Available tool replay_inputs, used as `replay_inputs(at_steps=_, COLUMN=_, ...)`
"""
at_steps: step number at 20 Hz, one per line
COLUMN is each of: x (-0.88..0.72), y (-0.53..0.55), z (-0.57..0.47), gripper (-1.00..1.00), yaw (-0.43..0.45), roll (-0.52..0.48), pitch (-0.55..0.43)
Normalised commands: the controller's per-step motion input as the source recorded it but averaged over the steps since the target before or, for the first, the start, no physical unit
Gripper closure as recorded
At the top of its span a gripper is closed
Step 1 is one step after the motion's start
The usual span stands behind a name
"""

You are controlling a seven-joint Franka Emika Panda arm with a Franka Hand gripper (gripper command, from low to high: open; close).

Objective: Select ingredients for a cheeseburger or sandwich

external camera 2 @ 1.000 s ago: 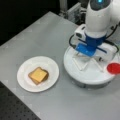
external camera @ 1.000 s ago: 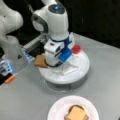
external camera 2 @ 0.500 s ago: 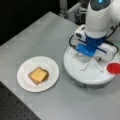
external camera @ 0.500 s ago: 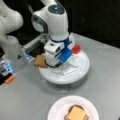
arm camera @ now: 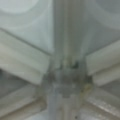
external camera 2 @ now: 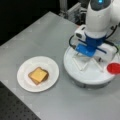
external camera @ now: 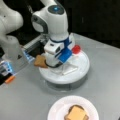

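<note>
Now gripper [external camera 2: 86, 61] low over white tray [external camera 2: 75, 72], grip state unclear; cheese [external camera 2: 38, 74] on toast [external camera 2: 33, 78].

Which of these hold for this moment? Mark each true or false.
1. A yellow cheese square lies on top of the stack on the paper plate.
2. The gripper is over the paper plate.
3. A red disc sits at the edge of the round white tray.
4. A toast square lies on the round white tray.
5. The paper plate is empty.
1. True: the yellow cheese square tops the stack on the paper plate.
2. False: the gripper is down over the round white tray, apart from the plate.
3. True: the red disc sits at the tray's rim.
4. True: a toast square lies at the tray's edge beside the gripper.
5. False: it holds the stack.
</note>
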Motion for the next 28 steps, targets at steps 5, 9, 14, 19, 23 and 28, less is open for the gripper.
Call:
replay_inputs(at_steps=5, x=-0.07, y=-0.01, z=-0.10, gripper=-1.00, yaw=0.154, roll=-0.100, pitch=-0.116)
replay_inputs(at_steps=9, x=-0.07, y=-0.02, z=-0.10, gripper=-1.00, yaw=0.194, roll=-0.101, pitch=-0.122)
replay_inputs(at_steps=14, x=-0.07, y=-0.05, z=-0.09, gripper=-1.00, yaw=0.225, roll=-0.092, pitch=-0.119)
replay_inputs(at_steps=19, x=-0.09, y=-0.06, z=-0.08, gripper=-1.00, yaw=0.287, roll=-0.052, pitch=-0.097)
replay_inputs(at_steps=23, x=-0.10, y=-0.06, z=-0.08, gripper=-1.00, yaw=0.279, roll=-0.039, pitch=-0.102)
replay_inputs(at_steps=28, x=-0.11, y=-0.05, z=-0.09, gripper=-1.00, yaw=0.237, roll=-0.037, pitch=-0.112)
